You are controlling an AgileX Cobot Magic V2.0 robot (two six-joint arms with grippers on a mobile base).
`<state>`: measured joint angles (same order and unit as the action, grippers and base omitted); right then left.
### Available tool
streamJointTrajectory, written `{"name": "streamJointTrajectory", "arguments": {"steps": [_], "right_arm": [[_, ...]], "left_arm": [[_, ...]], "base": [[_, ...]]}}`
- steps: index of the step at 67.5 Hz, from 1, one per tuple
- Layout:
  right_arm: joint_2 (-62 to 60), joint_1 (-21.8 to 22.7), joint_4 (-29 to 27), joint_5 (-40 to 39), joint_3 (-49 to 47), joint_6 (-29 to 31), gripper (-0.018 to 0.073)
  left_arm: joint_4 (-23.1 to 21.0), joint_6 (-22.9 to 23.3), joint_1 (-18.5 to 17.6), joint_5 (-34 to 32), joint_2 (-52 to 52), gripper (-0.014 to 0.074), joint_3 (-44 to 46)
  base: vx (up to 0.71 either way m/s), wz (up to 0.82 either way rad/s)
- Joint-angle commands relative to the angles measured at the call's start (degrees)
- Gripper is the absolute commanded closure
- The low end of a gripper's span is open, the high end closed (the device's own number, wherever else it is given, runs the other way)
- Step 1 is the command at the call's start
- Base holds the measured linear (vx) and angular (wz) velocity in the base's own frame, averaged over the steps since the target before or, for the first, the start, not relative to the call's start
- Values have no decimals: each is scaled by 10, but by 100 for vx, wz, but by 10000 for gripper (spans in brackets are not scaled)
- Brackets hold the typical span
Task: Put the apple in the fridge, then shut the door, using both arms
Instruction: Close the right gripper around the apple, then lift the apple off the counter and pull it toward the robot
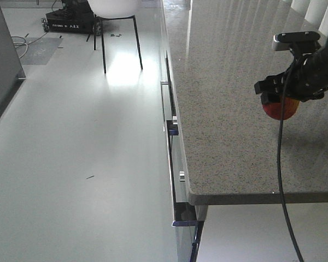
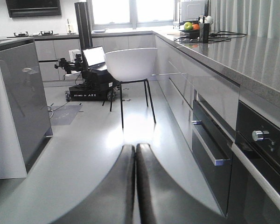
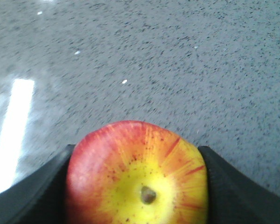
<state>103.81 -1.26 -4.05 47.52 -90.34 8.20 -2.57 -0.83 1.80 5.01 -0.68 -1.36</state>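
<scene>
Holding the apple (image 3: 137,179) is the right gripper (image 1: 284,90): the right wrist view shows the fruit stem-end up toward the lens, with a black finger (image 3: 35,191) pressed against each flank, so the jaws are pinching it across its width. The front view puts gripper and apple over the speckled countertop (image 1: 229,82), toward its right side and back from the near edge; the apple has cleared the surface. The left gripper (image 2: 135,186) hangs a little above counter height over the aisle, its two fingers pressed together with nothing between them. Its camera looks down the aisle toward a white chair (image 2: 130,63), with grey cabinet fronts (image 2: 210,93) on the right and a tall dark grey panel (image 2: 21,98) on the left, which is probably the fridge or its door; no white interior shows, so its state is not confirmed. Judgement: pick-up step done, grasp apparently secure, transport not yet done. The next move calls for carrying the apple left across the aisle to the fridge opening and setting it on a shelf. The left arm stays free for the door.
</scene>
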Motion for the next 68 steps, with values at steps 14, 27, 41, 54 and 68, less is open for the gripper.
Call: {"name": "streamJointTrajectory", "arguments": {"steps": [14,27,41,54,68], "right_arm": [[-181,-70,-50,-51,135,52,357],[-285,-136,-82,-65,222,53,357],[-387,-198,-108,-60,298,53,357],[-475,-254,-137,-57,377,53,357],[-547,-283,-145,-29,460,53,357]], "left_arm": [[-6,4,-4,-45,-8,603,-7],[-6,4,-4,-45,-8,603,-7],[-6,4,-4,-45,-8,603,-7],[-6,4,-4,-45,-8,603,-7],[-6,4,-4,-45,-8,603,-7]], "base": [[0,0],[0,0],[0,0],[0,0],[0,0]]}}
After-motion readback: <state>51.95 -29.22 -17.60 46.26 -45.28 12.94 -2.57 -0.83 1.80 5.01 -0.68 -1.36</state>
